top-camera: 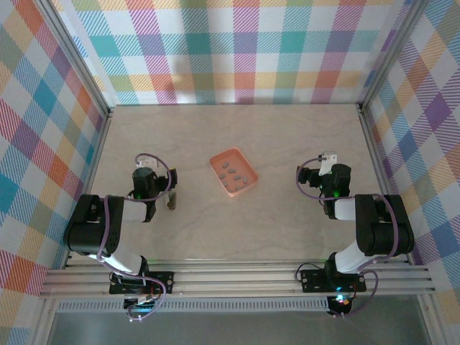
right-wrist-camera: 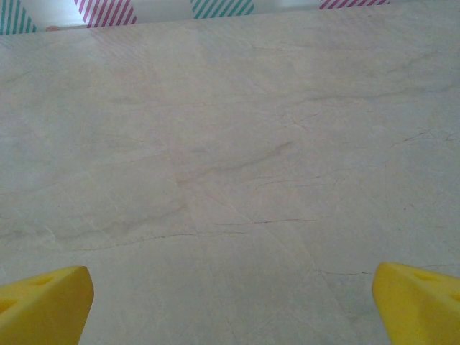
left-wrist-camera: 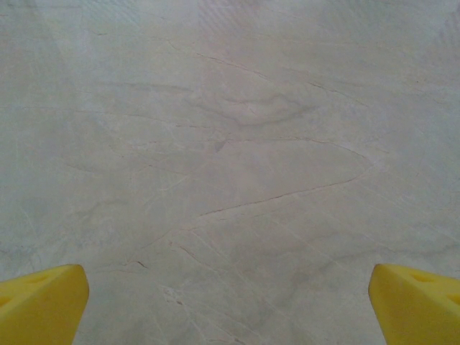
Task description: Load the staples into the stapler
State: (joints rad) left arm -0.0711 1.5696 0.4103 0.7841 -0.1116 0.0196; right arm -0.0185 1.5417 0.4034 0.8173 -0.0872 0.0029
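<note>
The little grey metal staples (top-camera: 234, 172) lie in the flat orange tray (top-camera: 221, 154) in the middle of the pale marble-patterned table (top-camera: 237, 237). The tiny thin stapler (top-camera: 171, 202), grey and pinky-brown, lies on the table just beside the black left arm (top-camera: 122, 212), apart from the tray. The left claw (left-wrist-camera: 230, 309) is wide open. Its yellow fingers (left-wrist-camera: 39, 305) are spread far apart over the table and hold nothing. The right claw (right-wrist-camera: 230, 309) is wide open too, with its yellow fingers (right-wrist-camera: 417, 305) spread over the table, and it holds nothing
</note>
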